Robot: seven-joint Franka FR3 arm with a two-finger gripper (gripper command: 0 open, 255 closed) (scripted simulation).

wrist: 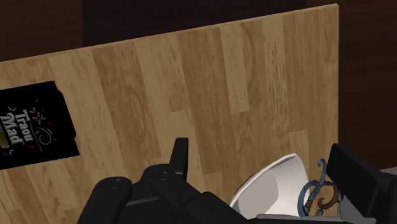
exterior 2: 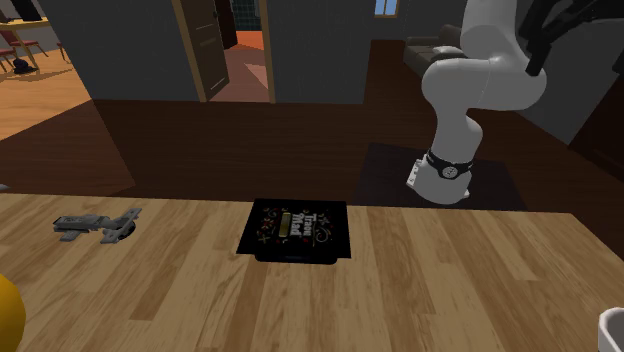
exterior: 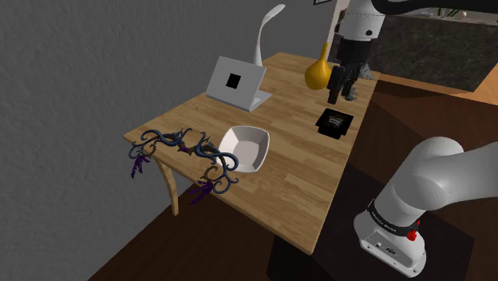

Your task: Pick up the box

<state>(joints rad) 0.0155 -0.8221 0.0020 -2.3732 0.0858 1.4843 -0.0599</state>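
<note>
The box (exterior: pixel 333 121) is flat and black with light printed lettering. It lies on the wooden table (exterior: pixel 279 176) near the edge closest to the stand. It also shows in the second exterior view (exterior 2: pixel 295 230) and the wrist view (wrist: pixel 32 127). My black gripper (exterior: pixel 341 83) hangs high above the table on the bowl's side of the box, away from a yellow vase (exterior: pixel 318 73). In the wrist view the gripper (wrist: pixel 264 159) is open, its fingers (wrist: pixel 181 153) well apart with nothing held. The box lies off to one side of them.
A white bowl (exterior: pixel 246 148) and a dark blue and purple scrolled ornament (exterior: pixel 187 156) sit at the table's near end. A white laptop-like object (exterior: pixel 235 82) and white lamp (exterior: pixel 267 32) stand by the wall. A small grey object (exterior 2: pixel 97 226) lies beside the box.
</note>
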